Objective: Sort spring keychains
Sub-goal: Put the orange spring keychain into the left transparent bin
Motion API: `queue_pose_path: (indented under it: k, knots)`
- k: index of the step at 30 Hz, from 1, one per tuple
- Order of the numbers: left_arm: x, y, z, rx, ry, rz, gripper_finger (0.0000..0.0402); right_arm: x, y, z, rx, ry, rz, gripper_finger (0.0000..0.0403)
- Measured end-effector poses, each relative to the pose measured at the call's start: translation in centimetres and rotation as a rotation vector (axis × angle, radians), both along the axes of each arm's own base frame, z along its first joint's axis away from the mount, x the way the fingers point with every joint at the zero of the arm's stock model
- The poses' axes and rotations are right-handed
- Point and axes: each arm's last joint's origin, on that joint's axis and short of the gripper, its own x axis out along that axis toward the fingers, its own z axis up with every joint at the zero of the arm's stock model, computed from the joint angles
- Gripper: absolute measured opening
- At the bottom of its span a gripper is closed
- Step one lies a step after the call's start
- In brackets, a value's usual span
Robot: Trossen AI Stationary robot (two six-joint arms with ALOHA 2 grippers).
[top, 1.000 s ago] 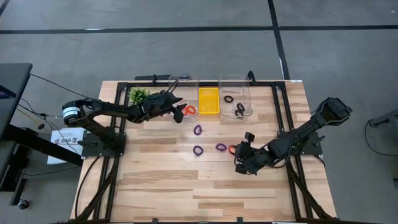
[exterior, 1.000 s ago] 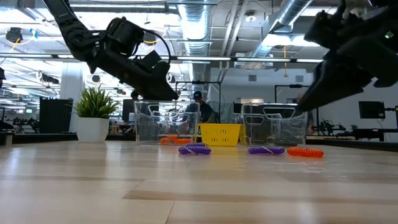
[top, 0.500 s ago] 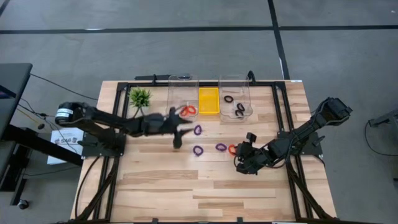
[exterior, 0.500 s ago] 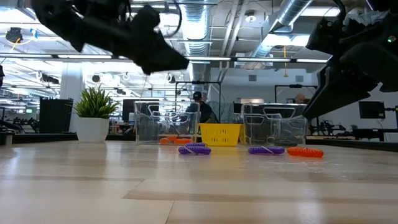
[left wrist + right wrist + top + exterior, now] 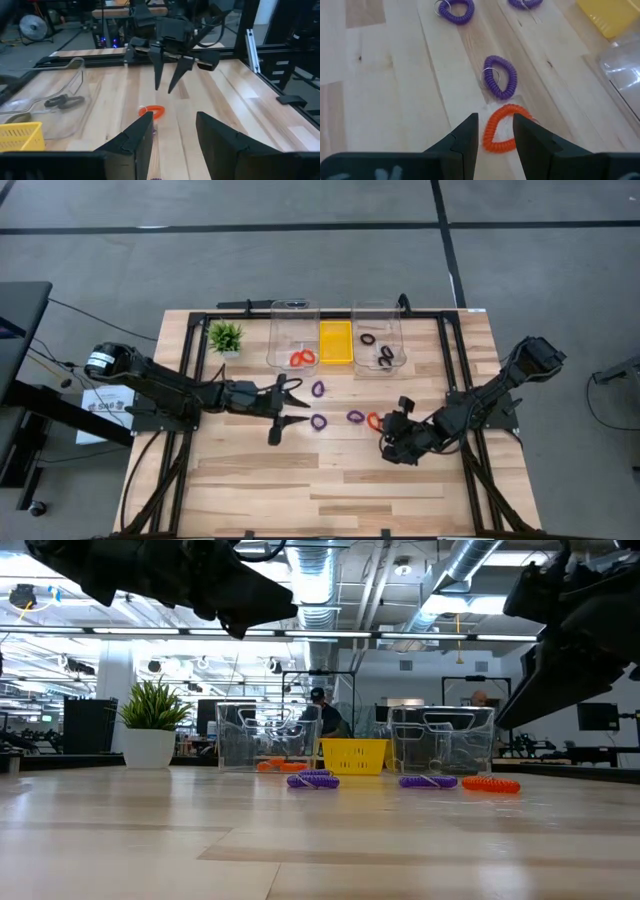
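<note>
Three purple spring keychains [image 5: 317, 389] [image 5: 319, 421] [image 5: 355, 417] and one red-orange keychain [image 5: 373, 420] lie flat on the wooden table. Two more red-orange ones lie in the left clear bin, and black ones [image 5: 385, 357] lie in the right clear bin. My left gripper [image 5: 292, 410] is open and hovers just left of the purple keychains. My right gripper [image 5: 495, 135] is open. It hangs above the table's red-orange keychain [image 5: 502, 131], one finger on either side, without touching it. The left wrist view shows that gripper [image 5: 170, 82] pointing down over the same keychain [image 5: 152, 111].
At the far side stand the left clear bin [image 5: 293, 330], a yellow basket [image 5: 335, 342] and the right clear bin [image 5: 377, 325] in a row. A small green plant [image 5: 225, 335] stands left of them. A black frame [image 5: 445, 360] edges the table. Bare wood spans the near half.
My left gripper has drawn back from the left clear bin, moving toward the table's near edge and a little right, and now hovers beside the purple keychains. The red-orange keychains stay in that bin.
</note>
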Motion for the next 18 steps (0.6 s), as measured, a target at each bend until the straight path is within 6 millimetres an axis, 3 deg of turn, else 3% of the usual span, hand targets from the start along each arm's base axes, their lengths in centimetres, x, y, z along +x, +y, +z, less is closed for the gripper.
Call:
queue_pose_path:
  k: [18]
  knots:
    - [-0.04,-0.02,-0.17,-0.006,0.019,-0.002,0.0150,-0.02,0.11,0.05,-0.009,-0.017,-0.008,0.0111]
